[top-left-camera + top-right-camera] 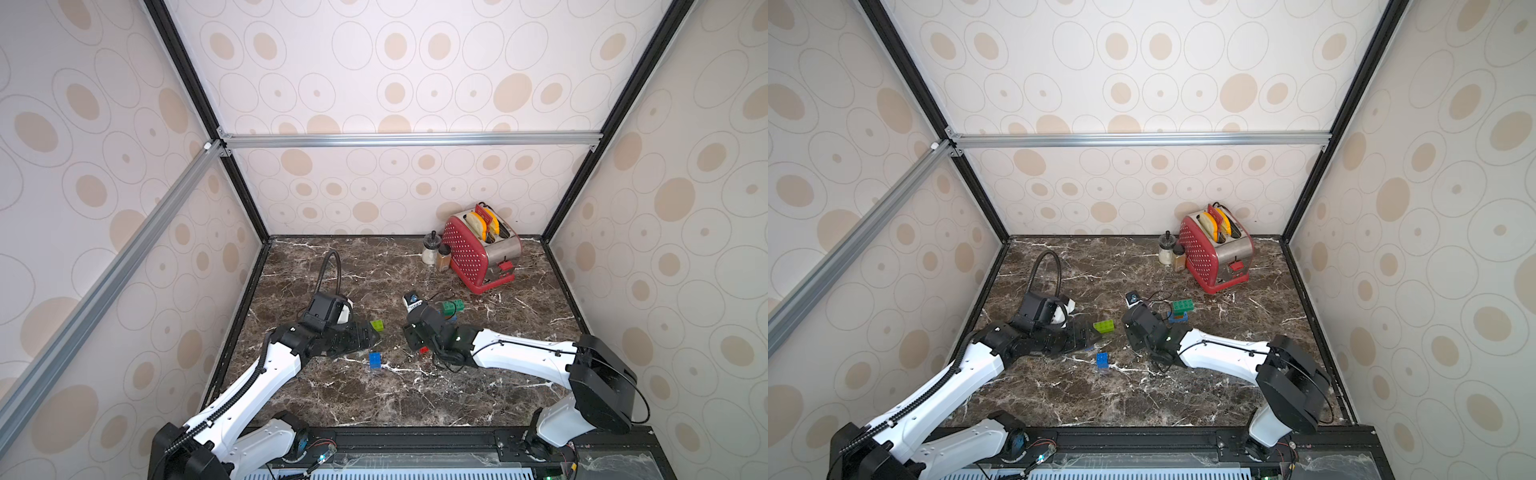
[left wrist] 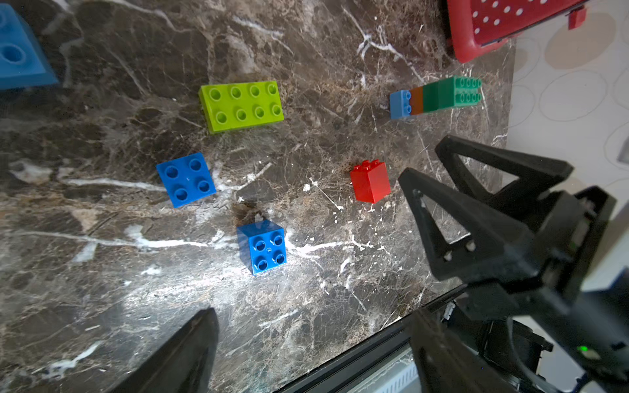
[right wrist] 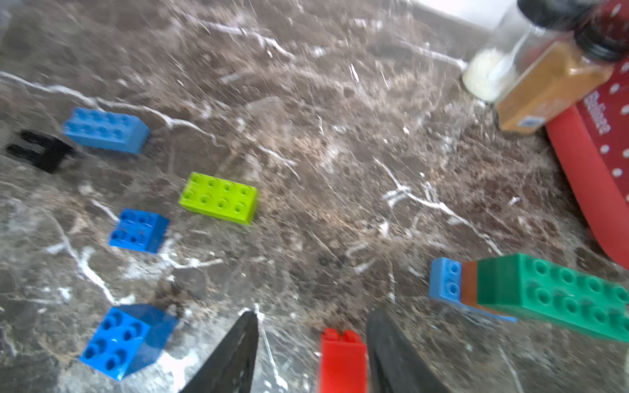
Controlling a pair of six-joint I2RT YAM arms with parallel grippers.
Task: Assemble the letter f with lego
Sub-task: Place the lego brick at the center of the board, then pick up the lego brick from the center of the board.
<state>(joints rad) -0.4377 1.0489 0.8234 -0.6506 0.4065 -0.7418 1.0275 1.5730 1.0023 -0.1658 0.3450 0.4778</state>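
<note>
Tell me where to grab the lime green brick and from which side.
Best from straight above, I think: pinch the lime green brick across its narrow width, one finger on each long side wall. It lies flat, studs up, with nothing touching it, so both long walls look free.

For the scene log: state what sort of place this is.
Probably a mock kitchen counter inside a robot test cell: a dark marble-look countertop, a red toaster with two spice jars beside it, all enclosed by wallpapered panels on an aluminium frame.
</note>
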